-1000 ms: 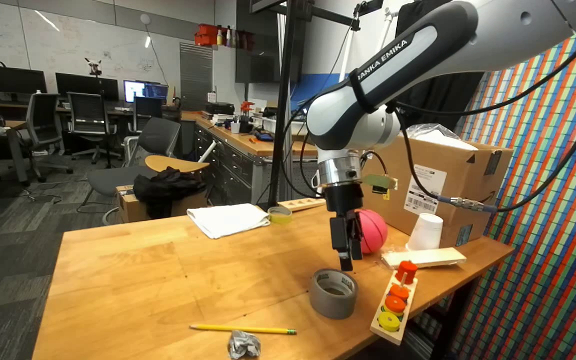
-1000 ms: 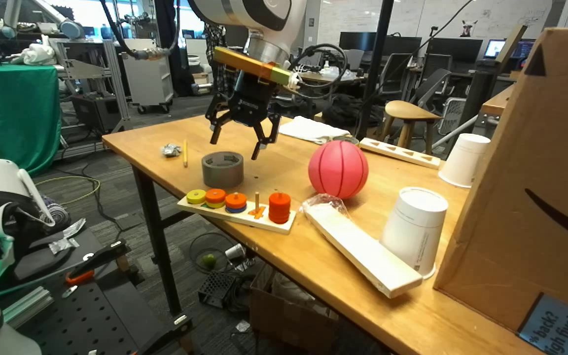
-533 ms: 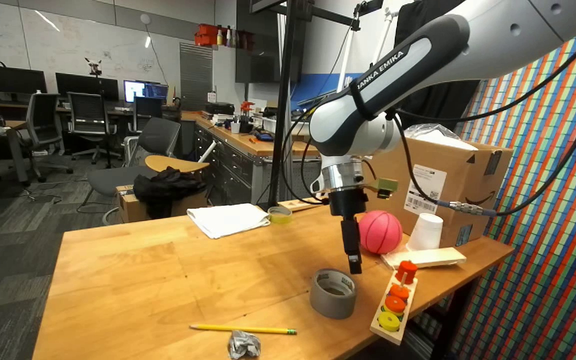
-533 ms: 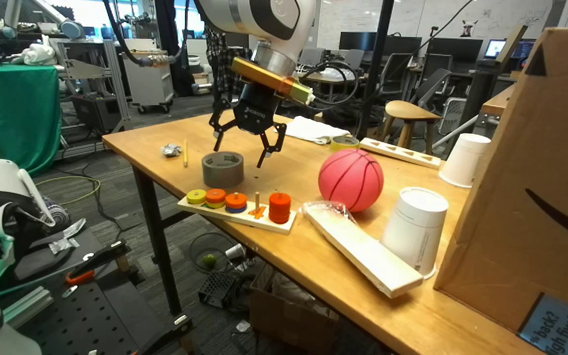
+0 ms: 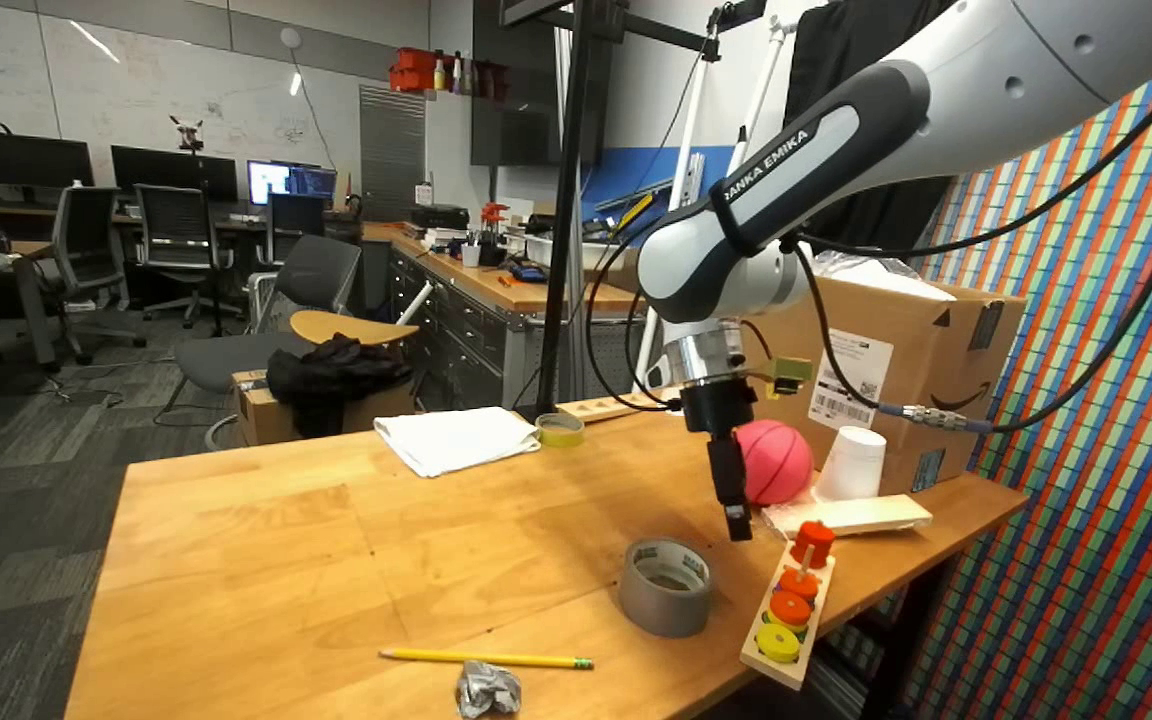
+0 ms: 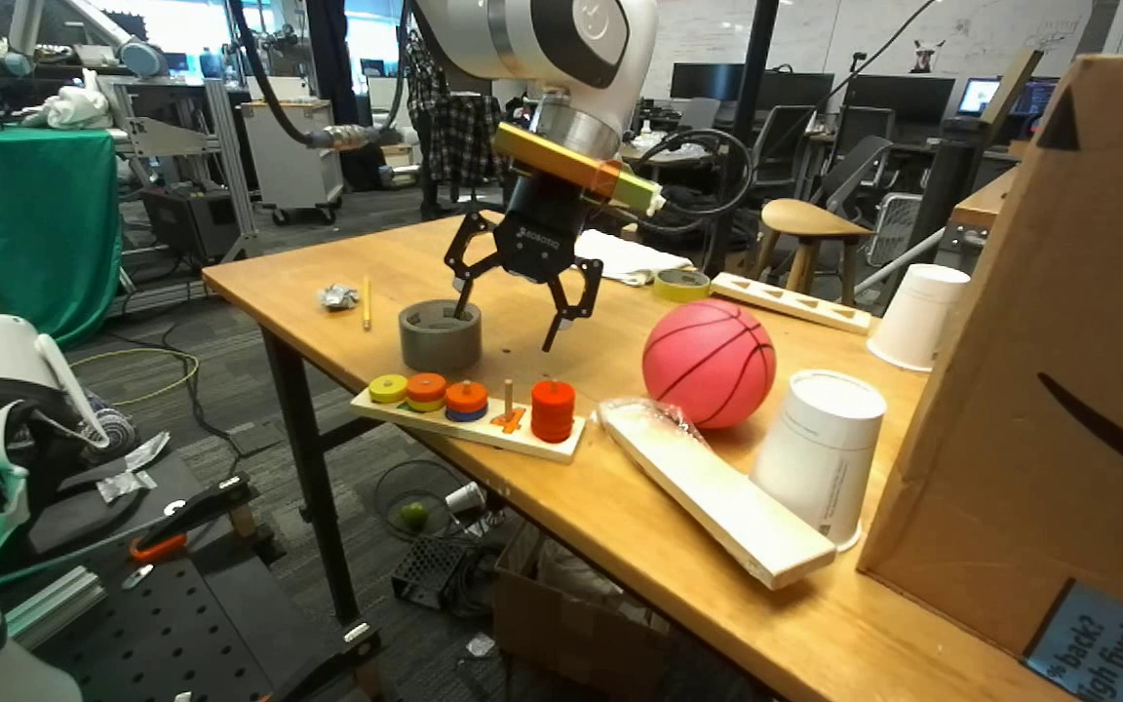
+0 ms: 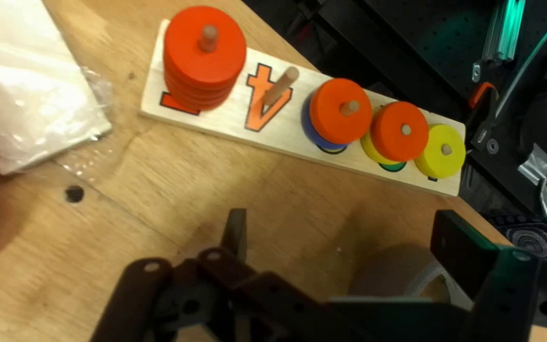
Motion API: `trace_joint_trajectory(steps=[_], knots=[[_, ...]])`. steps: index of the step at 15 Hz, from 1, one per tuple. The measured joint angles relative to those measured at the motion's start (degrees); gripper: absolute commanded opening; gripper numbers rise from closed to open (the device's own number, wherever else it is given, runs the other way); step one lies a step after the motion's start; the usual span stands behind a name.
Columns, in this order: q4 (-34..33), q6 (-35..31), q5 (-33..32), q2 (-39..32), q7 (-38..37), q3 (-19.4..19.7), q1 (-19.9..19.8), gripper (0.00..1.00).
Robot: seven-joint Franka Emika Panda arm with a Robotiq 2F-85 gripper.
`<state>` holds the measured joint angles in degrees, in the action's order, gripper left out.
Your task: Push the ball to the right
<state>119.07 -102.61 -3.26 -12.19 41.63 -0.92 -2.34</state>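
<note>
My gripper [image 6: 505, 331]: mostly matt, metal or plastic hard to tell. My wrist collar [image 5: 704, 352]: bare metal, shiny. My arm casing [image 5: 976, 120]: smooth, faint sheen. Ball [image 6: 709, 363]: matt, smooth, rubbery-looking. Table [image 5: 336, 540]: grained wood, soft sheen. Peg board [image 7: 292, 124]: pale bare wood, matt. Its discs [image 7: 188, 57]: smooth, painted-looking. Plank [image 6: 717, 492]: wood-like, under glossy, wrinkled clear plastic film [image 7: 95, 88]. Duct tape roll [image 6: 440, 343]: smooth, satin. Upturned cups [image 6: 820, 458]: smooth, paper-looking. Box [image 6: 1020, 322]: matt cardboard. Folded towel [image 5: 456, 440]: matt cloth. Crumpled lump [image 5: 488, 690]: rough, creased, metallic-looking. Pencil [image 5: 486, 658]: smooth, painted-looking.

We see the pink ball [image 6: 709, 364] turned, farther right of frame centre and lower in an exterior view, the claw [image 6: 505, 330] shifted right and down, more yellow tape [image 6: 681, 286] showing above the ball
</note>
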Motion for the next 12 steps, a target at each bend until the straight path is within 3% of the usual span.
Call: trace_joint_trajectory(steps=[9, 12], knots=[[-4.0, 1.2, -3.1, -3.3, -0.2, 1.2, -1.7, 1.00], [-5.4, -0.3, -3.9, -4.6, -3.8, 2.3, -2.5, 1.00]])
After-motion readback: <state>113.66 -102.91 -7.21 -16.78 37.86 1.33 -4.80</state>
